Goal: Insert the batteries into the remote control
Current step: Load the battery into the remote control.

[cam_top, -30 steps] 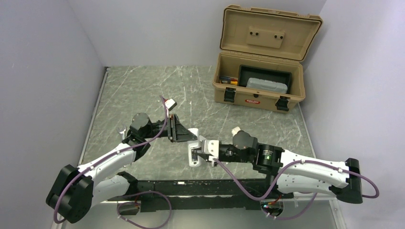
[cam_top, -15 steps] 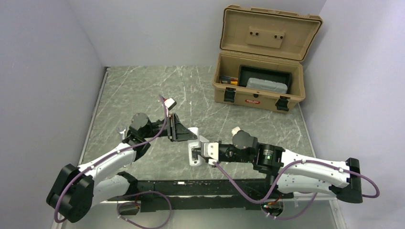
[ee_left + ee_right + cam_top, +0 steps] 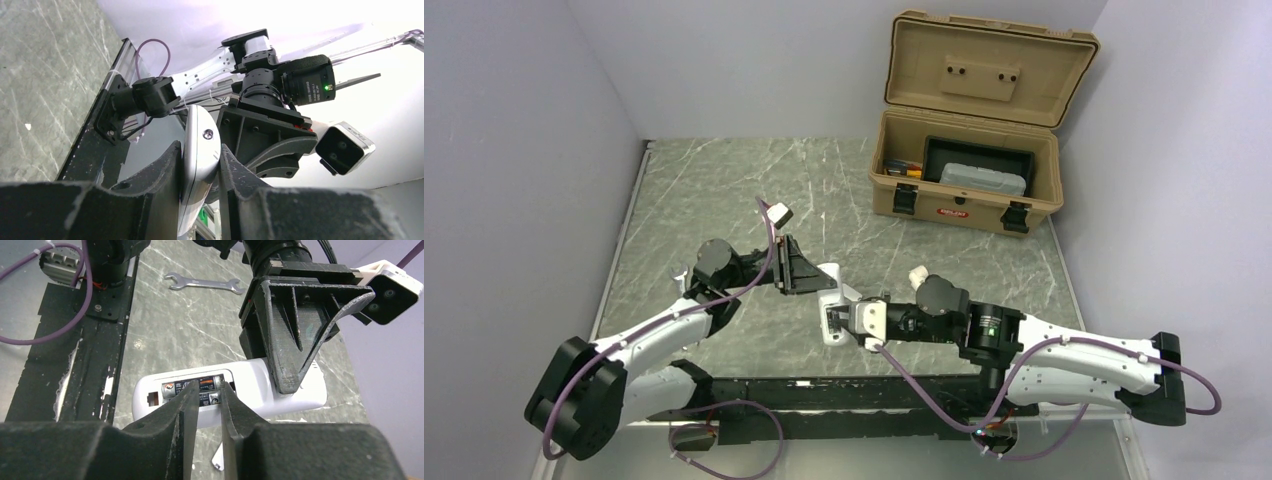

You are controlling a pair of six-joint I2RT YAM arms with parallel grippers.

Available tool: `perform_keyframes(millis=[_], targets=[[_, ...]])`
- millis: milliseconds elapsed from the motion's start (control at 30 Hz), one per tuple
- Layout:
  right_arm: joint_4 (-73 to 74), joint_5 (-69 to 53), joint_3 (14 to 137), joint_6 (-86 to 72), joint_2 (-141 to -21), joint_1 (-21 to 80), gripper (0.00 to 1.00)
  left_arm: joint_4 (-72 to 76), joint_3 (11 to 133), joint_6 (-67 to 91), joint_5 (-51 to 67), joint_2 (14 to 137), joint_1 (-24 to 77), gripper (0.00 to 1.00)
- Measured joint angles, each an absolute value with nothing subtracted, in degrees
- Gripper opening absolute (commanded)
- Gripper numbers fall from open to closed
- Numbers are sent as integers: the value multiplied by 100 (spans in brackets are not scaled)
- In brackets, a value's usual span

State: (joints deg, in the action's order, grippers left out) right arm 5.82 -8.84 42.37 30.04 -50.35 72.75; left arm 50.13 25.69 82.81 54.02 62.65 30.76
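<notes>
The white remote control [image 3: 832,322] lies back-up well above the table. My left gripper [image 3: 818,284] is shut on its far end; in the left wrist view [image 3: 200,161] both fingers press the remote's rounded edge [image 3: 201,140]. The right wrist view shows the remote's [image 3: 255,385] open battery bay with two dark batteries lying side by side in it, one [image 3: 176,387] at the far side and one [image 3: 211,398] nearer. My right gripper [image 3: 209,390] hovers right over the bay, jaws a narrow gap apart, holding nothing. It also shows in the top view [image 3: 848,320].
A small white plastic piece [image 3: 218,460] lies on the table below the remote. A metal wrench [image 3: 205,283] lies near the left arm's base. An open tan toolbox [image 3: 969,190] stands at the back right. The black base rail [image 3: 824,395] runs along the near edge.
My right gripper still stands over the battery bay. The left gripper still holds the remote in about the same place.
</notes>
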Motion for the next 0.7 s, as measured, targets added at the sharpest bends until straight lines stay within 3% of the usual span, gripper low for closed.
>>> perform_keyframes(millis=[433,700], targets=[[596,-746,4187,3092,-4847,7319,29,5384,2550,8517,5393,6377,3070,0],[729,-801,3938,2982,-4654,7393,30,2847,3100,6928,4834,5428,3011,0]])
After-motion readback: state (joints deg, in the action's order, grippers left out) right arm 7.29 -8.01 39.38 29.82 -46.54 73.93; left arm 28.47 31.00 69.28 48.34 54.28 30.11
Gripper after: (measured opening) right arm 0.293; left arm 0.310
